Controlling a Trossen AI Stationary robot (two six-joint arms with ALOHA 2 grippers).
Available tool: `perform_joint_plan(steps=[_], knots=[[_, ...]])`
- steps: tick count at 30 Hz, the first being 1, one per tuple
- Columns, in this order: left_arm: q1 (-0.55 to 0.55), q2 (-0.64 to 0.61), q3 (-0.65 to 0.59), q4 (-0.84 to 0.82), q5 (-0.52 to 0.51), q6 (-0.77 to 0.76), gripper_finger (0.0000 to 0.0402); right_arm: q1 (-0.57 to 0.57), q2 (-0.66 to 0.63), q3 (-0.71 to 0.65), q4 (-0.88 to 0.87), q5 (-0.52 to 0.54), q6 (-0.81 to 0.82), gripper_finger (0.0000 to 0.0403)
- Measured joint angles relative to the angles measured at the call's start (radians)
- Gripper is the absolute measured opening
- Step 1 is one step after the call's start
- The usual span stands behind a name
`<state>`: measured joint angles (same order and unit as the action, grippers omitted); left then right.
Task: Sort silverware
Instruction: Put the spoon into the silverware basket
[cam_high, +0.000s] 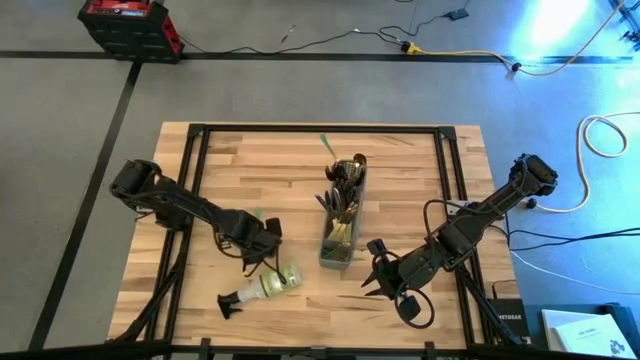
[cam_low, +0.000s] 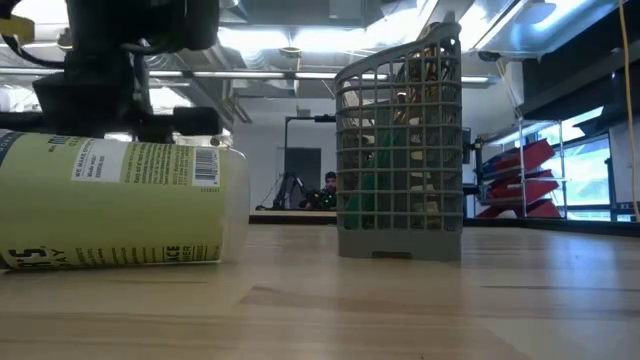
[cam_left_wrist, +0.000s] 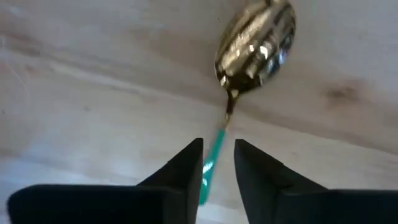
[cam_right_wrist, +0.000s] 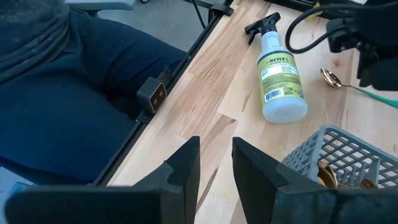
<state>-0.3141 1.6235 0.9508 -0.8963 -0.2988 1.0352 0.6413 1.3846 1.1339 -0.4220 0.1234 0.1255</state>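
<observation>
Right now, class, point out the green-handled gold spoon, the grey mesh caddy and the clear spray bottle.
Green-handled gold spoon (cam_left_wrist: 255, 40): left wrist view, bowl.
Grey mesh caddy (cam_low: 400, 150): low view, front wall.
Clear spray bottle (cam_right_wrist: 280, 78): right wrist view, label.

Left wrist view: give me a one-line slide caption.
Left gripper poised around the green handle of a gold spoon lying on the wooden table, fingers slightly apart.

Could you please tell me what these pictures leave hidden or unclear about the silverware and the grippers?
- Caddy contents: high view too small, low view mesh hides piece types.
- Spoon: green handle's end hidden between the left gripper's fingers.
- Right gripper: nothing between its fingers.
</observation>
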Motion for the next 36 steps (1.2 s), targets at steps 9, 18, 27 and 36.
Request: perform_joint_plan(steps=[9,18,27,36], knots=[[0.001,0.073,0.000,0.011,0.008,0.057,0.0102,0.000,0.000,0.000,-0.001,0.000,0.000,0.0076],[0.026,0.115,0.004,0.024,0.011,0.111,0.0086,0.000,0.000,0.000,-0.001,0.000,0.000,0.0076],[0.032,0.118,0.017,0.007,0.013,0.014,0.0005,0.000,0.000,0.000,-0.005,0.000,0.000,0.0076],[-0.024,0.048,0.123,-0.020,-0.077,-0.167,0.0001,0.000,-0.002,0.000,-0.047,-0.067,0.089,0.0076]])
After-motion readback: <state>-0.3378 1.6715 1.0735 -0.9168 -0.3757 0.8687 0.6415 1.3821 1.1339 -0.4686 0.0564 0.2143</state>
